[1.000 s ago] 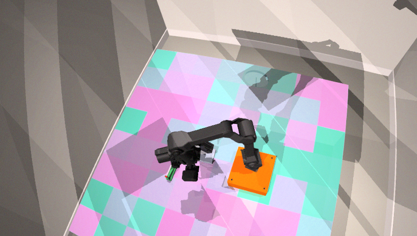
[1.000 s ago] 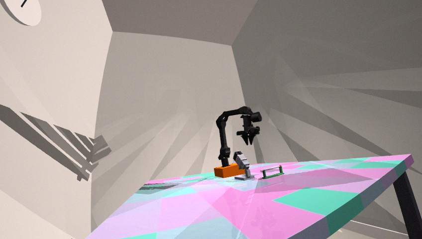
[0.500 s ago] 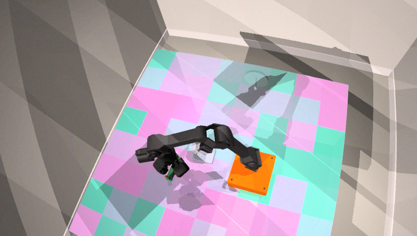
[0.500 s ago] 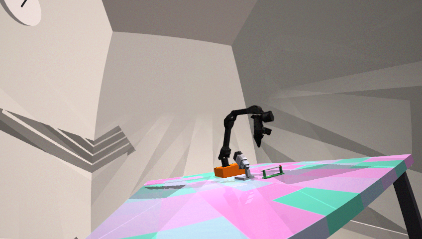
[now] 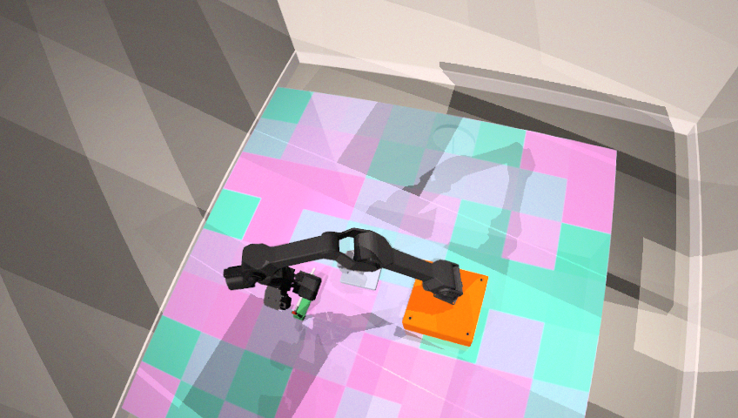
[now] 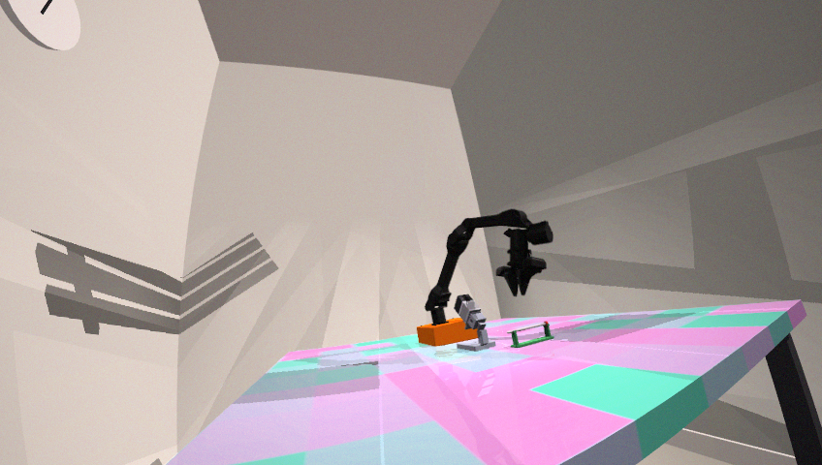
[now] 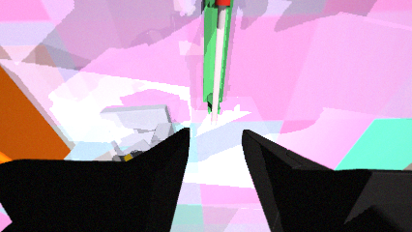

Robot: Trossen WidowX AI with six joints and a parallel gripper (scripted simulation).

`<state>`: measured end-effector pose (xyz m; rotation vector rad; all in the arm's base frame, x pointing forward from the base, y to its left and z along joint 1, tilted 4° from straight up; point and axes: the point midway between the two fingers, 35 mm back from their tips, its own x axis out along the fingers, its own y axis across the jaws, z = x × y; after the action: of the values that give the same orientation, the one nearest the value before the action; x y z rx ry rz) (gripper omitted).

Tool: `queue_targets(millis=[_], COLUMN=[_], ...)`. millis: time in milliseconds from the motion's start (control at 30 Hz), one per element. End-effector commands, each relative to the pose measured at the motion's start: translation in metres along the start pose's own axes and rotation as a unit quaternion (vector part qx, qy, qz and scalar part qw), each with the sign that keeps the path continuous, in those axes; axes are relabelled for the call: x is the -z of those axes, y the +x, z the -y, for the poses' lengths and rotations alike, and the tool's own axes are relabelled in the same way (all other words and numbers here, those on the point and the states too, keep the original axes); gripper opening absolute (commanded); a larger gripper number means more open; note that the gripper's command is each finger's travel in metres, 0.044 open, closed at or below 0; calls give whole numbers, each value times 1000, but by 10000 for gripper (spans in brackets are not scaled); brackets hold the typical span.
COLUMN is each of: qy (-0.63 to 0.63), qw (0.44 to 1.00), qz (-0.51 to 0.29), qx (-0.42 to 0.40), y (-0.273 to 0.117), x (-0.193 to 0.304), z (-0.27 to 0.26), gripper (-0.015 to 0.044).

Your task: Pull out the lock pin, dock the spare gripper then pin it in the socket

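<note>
My gripper [image 6: 518, 294] [image 7: 216, 134] points down with fingers partly apart and nothing between them. It hangs above the green rack [image 5: 303, 307] [image 6: 533, 342] [image 7: 209, 63]. A thin pale pin [image 6: 526, 329] [image 7: 219, 68] with a red end [image 7: 222, 2] lies lengthwise along the top of the rack. A grey mount [image 5: 362, 280] [image 6: 474, 347] [image 7: 135, 115] stands beside the rack. A tilted grey body with a dark upper end [image 6: 470, 312] rises from it; a small yellow part [image 7: 128, 158] shows there in the wrist view. Whether this body is the spare gripper, and how it sits in the socket, is too small to tell.
The orange base block [image 5: 445, 315] [image 6: 441, 333] [image 7: 24, 116] carries the arm, on the far side of the mount from the rack. The arm passes over the mount in the top view. The patchwork table [image 5: 518, 383] [image 6: 611, 391] carries everything.
</note>
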<state>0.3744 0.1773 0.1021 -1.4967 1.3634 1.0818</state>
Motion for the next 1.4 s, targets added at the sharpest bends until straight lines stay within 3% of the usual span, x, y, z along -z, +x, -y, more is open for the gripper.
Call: queue_targets(millis=[0,533,1367], qy=[-13,-13,-13], qw=[1000,1000,1000], qz=[-3,-3,-3], qx=[2,3,3], y=[1,73,107], x=[0,-21,-32], z=[4,5,6], gripper=[180,180,180])
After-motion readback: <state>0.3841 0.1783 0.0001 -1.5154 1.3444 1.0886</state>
